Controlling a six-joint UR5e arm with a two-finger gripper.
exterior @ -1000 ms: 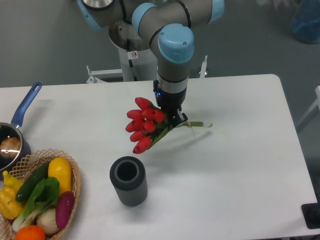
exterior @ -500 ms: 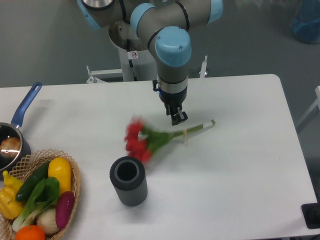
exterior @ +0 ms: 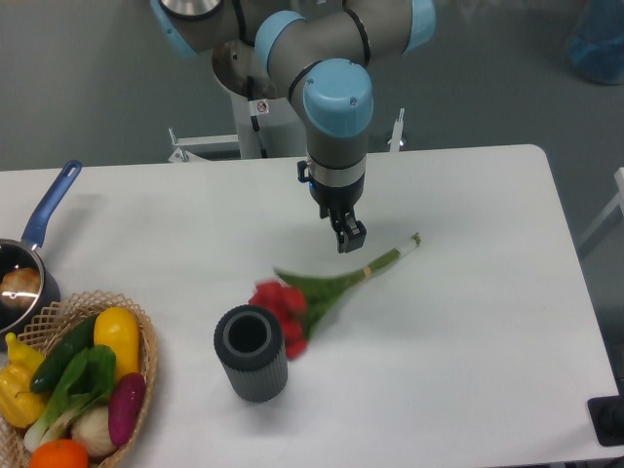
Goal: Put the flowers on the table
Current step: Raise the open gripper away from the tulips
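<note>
The flowers, a bunch of red tulips with green leaves and long green stems, lie on the white table. The red heads rest against the right side of the dark grey vase. The stems point up and right, ending near the table's middle. My gripper hangs open and empty well above the stems, apart from them.
A wicker basket of colourful vegetables stands at the front left. A pot with a blue handle sits at the left edge. The robot's base stands behind the table's far edge.
The gripper has let go of the flowers. They dropped from the gripper onto the table and slid toward the vase. The gripper has moved slightly sideways.
</note>
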